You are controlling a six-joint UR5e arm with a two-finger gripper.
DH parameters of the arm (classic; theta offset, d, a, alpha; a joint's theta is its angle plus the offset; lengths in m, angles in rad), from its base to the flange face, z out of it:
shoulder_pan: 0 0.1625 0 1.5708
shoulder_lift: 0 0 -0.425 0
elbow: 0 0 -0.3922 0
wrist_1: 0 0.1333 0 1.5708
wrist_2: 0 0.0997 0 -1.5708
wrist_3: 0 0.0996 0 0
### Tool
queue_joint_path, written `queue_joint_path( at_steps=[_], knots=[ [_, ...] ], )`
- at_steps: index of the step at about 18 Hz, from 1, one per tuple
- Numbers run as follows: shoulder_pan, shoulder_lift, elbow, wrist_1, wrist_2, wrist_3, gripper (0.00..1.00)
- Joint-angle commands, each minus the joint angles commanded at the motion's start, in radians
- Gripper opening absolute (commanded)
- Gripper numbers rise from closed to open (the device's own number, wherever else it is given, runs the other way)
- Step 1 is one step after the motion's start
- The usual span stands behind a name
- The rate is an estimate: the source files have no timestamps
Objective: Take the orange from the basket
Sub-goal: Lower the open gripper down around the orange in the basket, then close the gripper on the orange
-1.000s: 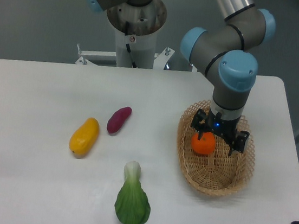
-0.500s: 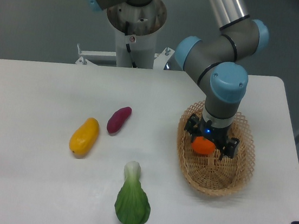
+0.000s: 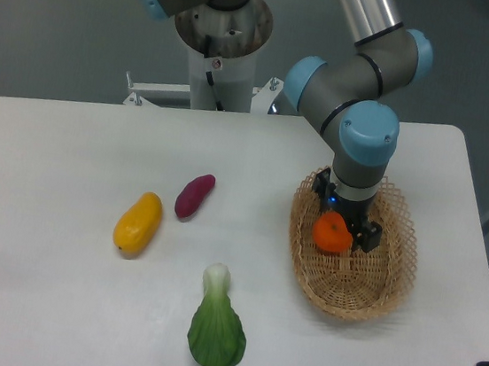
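The orange [image 3: 331,236] lies in the left half of the tan wicker basket [image 3: 374,293] at the right of the table. My gripper [image 3: 344,222] hangs straight down over it from the blue-capped wrist. One dark finger [image 3: 368,237] shows just right of the orange, and the other is up near the basket's back-left rim. The fingers stand apart on either side of the fruit, and I see no squeeze on it. The wrist leaves the top of the orange in view.
On the white table [image 3: 51,302] lie a yellow-orange mango-shaped fruit [image 3: 138,222], a purple sweet potato [image 3: 194,195] and a green bok choy [image 3: 216,324], all left of the basket. The robot's base column [image 3: 218,46] stands at the back.
The wrist has shifted left and lower over the basket and turned, bringing the fingers in around the orange. The orange has stayed in the same spot.
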Motion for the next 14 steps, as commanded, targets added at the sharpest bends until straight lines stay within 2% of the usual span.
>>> queue_joint_path(
  at_steps=[7,14],
  knots=[
    [-0.008,-0.014,-0.014,0.008,0.003,-0.024,1.0],
    [-0.008,-0.029,-0.044,0.084,0.003,-0.026,1.0]
  ],
)
